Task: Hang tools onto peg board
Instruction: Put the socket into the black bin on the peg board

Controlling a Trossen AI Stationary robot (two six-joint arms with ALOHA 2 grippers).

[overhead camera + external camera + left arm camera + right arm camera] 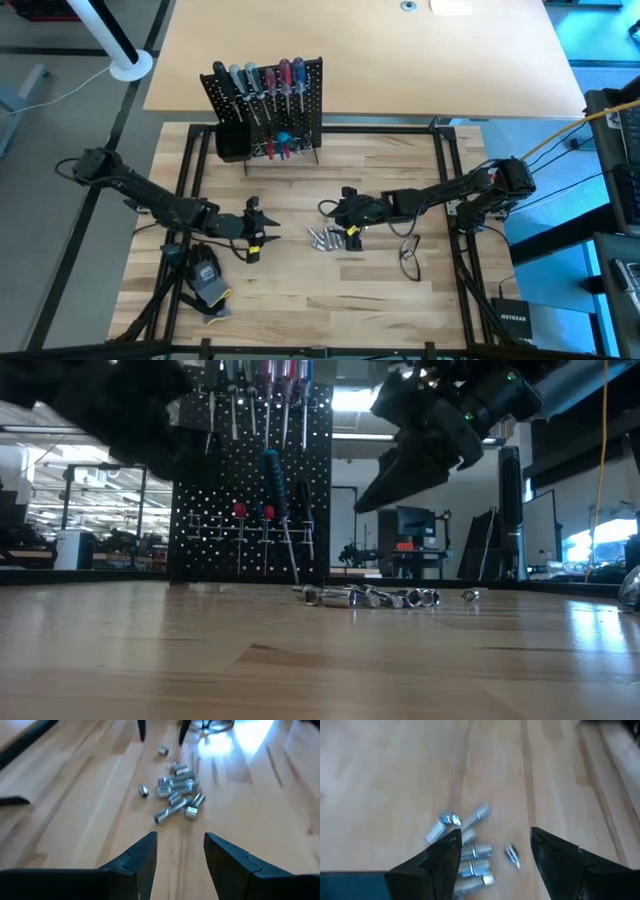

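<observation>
From above, the right pincer (345,210) sits right over the heap of silver bits (328,238) on the table (300,310); the left pincer (255,222) waits well off to the heap's other side, so the right arm is nearer. The peg board (268,110) with its hung screwdrivers stands beyond both.

At table height, the right pincer hangs above the bits, apart from them.

The left wrist camera shows its fingers parted, the bits ahead.

The right wrist camera shows its fingers spread wide and empty, the bits directly below, mostly lying side by side.
</observation>
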